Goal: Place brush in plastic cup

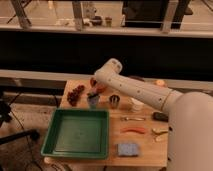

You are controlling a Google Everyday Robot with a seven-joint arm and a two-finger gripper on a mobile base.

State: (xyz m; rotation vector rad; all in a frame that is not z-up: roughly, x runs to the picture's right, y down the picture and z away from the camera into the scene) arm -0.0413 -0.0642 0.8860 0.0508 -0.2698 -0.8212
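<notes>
The blue-grey plastic cup [93, 102] stands on the wooden table [145, 150], just behind the green tray. My gripper [94, 92] is behind the cup, clear of its rim. A dark piece that looks like the brush [99, 86] shows at the cup's mouth. Its lower end is hidden behind the cup. I cannot tell whether it is inside the cup.
A shiny metal cup [114, 101] and a white cup [136, 105] stand to the right of the plastic cup. A dark red bunch [76, 93] lies to its left. The green tray [77, 132] is in front. A silver utensil [132, 119], an orange curved stick [134, 130] and a blue sponge [128, 149] lie front right.
</notes>
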